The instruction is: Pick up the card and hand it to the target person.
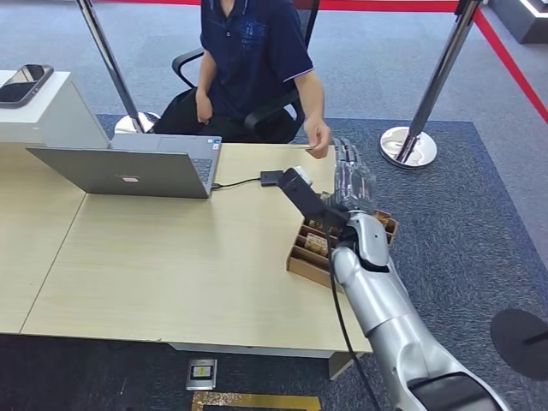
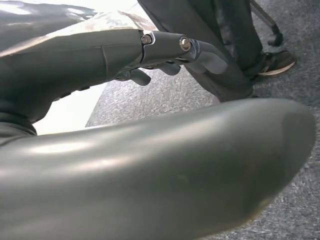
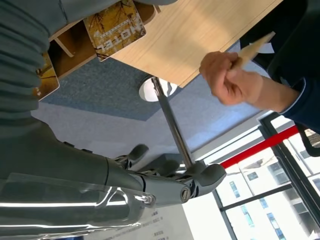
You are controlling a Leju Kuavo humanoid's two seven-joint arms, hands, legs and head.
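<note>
— Card (image 3: 252, 48) first: where is it?
— Pinched in the person's hand (image 3: 222, 77), upper right of the right wrist view. In the head view that same hand (image 1: 317, 135) sits above the centre of the frame, at the far edge of the table (image 1: 162, 257), and the card there is too small to make out.

— And the robot's right hand (image 1: 352, 175)?
— Raised just right of centre in the head view, close beside the person's hand. In the right wrist view its fingers (image 3: 203, 175) are stretched out and apart, with nothing between them.

— The left hand (image 2: 162, 55)?
— In the left wrist view its fingers (image 2: 207, 55) reach out over grey carpet, loosely apart, holding nothing.

— What else is on the table?
— A wooden tray (image 1: 304, 257) with compartments, partly under the right arm, with more cards (image 3: 115, 27) in it. A grey laptop (image 1: 129, 167) stands left of centre, lid towards the camera, and a cable runs from it to a small black box (image 1: 271, 178)
</note>
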